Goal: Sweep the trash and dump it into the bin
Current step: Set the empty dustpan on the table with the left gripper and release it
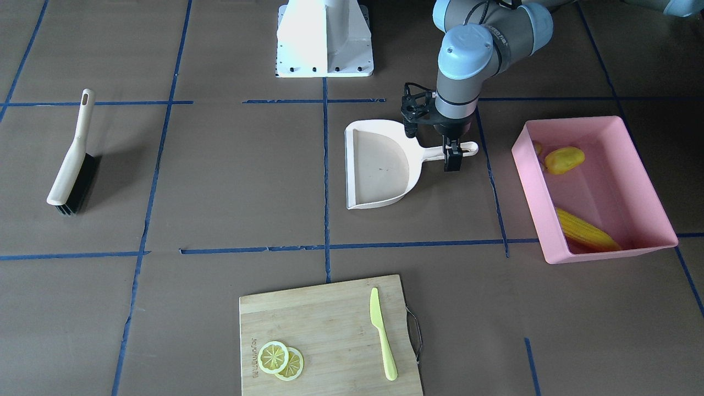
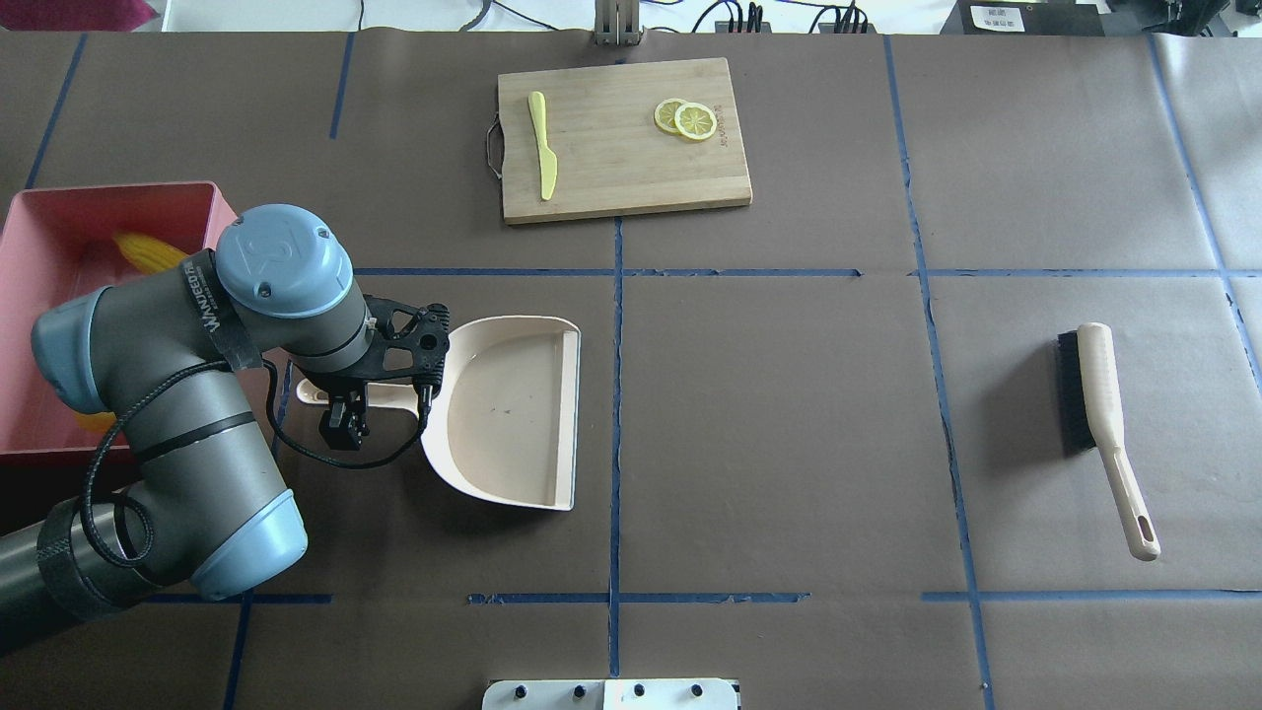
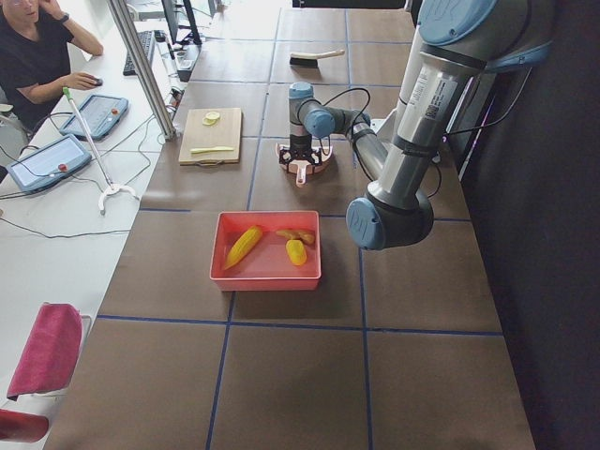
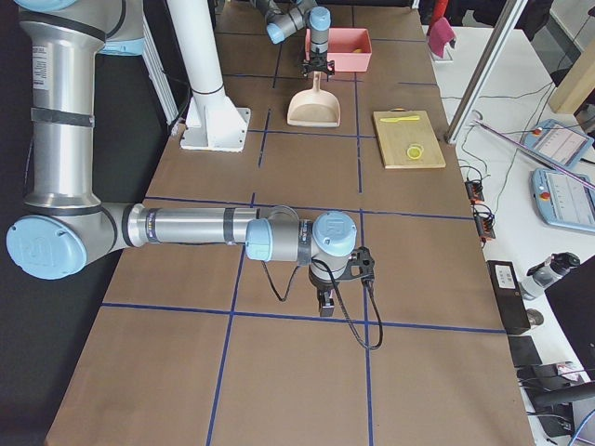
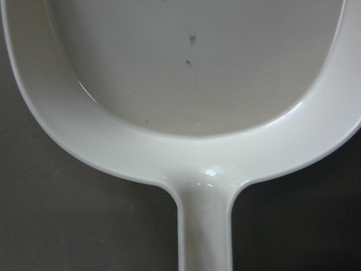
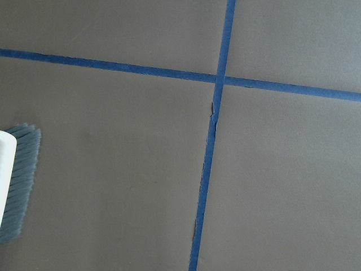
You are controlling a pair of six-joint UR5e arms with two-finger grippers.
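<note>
The pink bin (image 1: 610, 256) stands at my left end of the table. All three pieces of trash lie in it: the corn cob (image 1: 586, 231), the rounded yellow lump (image 1: 564, 159) and the ginger root (image 1: 537, 147), which is half hidden by the wall. The cream dustpan (image 1: 379, 165) lies flat and empty beside the bin. My left gripper (image 1: 451, 152) hangs low over its handle (image 1: 432, 154), open, with one finger on each side. My right gripper (image 4: 324, 302) shows only in the exterior right view, above bare table; whether it is open or shut I cannot tell.
The hand brush (image 1: 71, 165) lies on the table at my right side, its bristles (image 6: 17, 180) at the edge of the right wrist view. A wooden cutting board (image 1: 330, 335) at the far edge carries a pale yellow knife (image 1: 382, 335) and lemon slices (image 1: 280, 360). The robot's base (image 1: 324, 38) stands mid-table.
</note>
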